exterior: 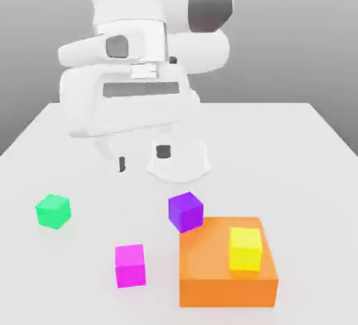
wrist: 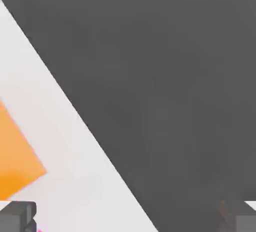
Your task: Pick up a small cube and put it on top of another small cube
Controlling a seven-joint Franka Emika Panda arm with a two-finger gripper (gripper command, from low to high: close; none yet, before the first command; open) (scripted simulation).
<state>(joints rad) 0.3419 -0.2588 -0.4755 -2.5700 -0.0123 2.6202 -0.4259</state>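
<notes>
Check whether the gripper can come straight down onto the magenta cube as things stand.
Probably yes. The magenta cube sits alone on the table, apart from the purple cube and orange block, and the gripper is open.

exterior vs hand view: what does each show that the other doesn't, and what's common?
Exterior alone: green cube, purple cube, yellow cube sitting on the orange block, and the arm's body. Hand view alone: a close look at the open gripper, its fingertips far apart. Shared: orange block, white table, and a sliver of the magenta cube.
</notes>
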